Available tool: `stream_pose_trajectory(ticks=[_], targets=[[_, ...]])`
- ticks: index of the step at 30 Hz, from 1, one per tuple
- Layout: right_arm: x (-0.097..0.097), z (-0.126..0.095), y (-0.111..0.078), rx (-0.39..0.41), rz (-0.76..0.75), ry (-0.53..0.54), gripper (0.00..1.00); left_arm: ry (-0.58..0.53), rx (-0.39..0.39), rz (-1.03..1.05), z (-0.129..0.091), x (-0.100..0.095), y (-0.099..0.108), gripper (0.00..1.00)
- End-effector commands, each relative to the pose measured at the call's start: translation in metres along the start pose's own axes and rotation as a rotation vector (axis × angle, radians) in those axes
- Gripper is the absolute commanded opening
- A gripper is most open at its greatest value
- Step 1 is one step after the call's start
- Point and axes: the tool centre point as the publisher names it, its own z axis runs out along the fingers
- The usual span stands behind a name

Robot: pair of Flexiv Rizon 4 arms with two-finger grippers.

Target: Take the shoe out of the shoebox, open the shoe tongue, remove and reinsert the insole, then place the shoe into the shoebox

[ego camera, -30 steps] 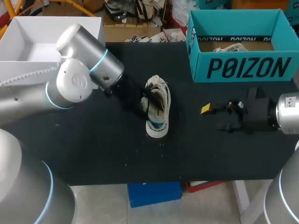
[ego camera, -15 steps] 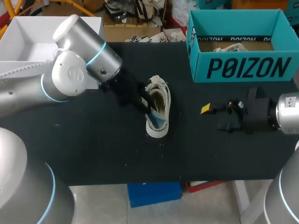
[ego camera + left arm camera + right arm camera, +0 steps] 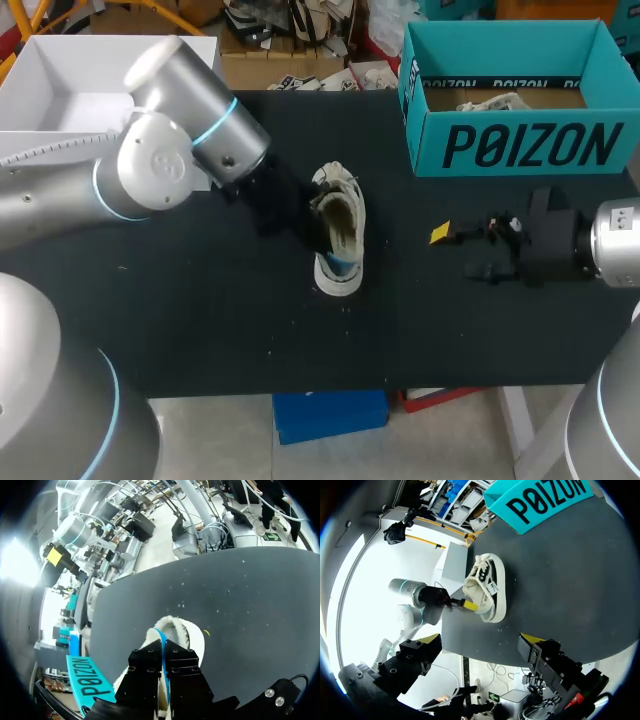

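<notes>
Cream lace-up shoe [image 3: 338,232] lies on the black table [image 3: 200,320], outside the teal cardboard shoebox [image 3: 520,145]. Left jaws pinch its thin blue-edged insole [image 3: 162,641], probably to draw it out; right jaws wait apart, empty.

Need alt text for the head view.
The left gripper is at the opening of the white shoe in the middle of the table, shut on the blue insole. The right gripper hangs open to its right, apart; the teal shoebox stands behind.
</notes>
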Motion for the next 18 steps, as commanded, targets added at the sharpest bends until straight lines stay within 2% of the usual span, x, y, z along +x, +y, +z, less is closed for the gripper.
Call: stream_pose_trajectory(ticks=[1,3,4,7,8,9,10,14,17,18], targets=[[0.001,0.001,0.0,-0.001,0.001,-0.002,1.0,0.006,0.004,-0.001,0.004,-0.001,0.0,0.0],[0.001,0.001,0.0,-0.001,0.001,-0.002,1.0,0.008,0.01,-0.003,0.004,0.0,-0.001,0.0],[0.001,0.001,0.0,-0.001,0.001,-0.002,1.0,0.008,0.017,-0.008,0.004,0.001,-0.002,0.04],[0.001,0.001,0.0,-0.001,0.001,-0.002,1.0,0.004,0.021,-0.013,-0.001,0.002,-0.003,0.45],[0.001,0.001,0.0,-0.001,0.001,-0.002,1.0,0.004,0.021,-0.014,-0.004,0.002,-0.004,0.67],[0.001,0.001,0.0,-0.001,0.001,-0.002,1.0,-0.007,0.03,-0.019,-0.007,0.002,-0.004,0.96],[0.001,0.001,0.0,-0.001,0.001,-0.002,1.0,-0.009,0.037,-0.02,-0.01,0.002,-0.005,1.0],[0.001,0.001,0.0,-0.001,0.001,-0.002,1.0,-0.024,0.055,-0.025,-0.025,-0.001,-0.006,1.0],[0.001,0.001,0.0,-0.001,0.001,-0.002,1.0,-0.02,0.052,-0.023,-0.032,-0.004,-0.005,0.81],[0.001,0.001,0.0,-0.001,0.001,-0.002,1.0,-0.011,0.042,-0.019,-0.033,-0.005,-0.004,0.7]])
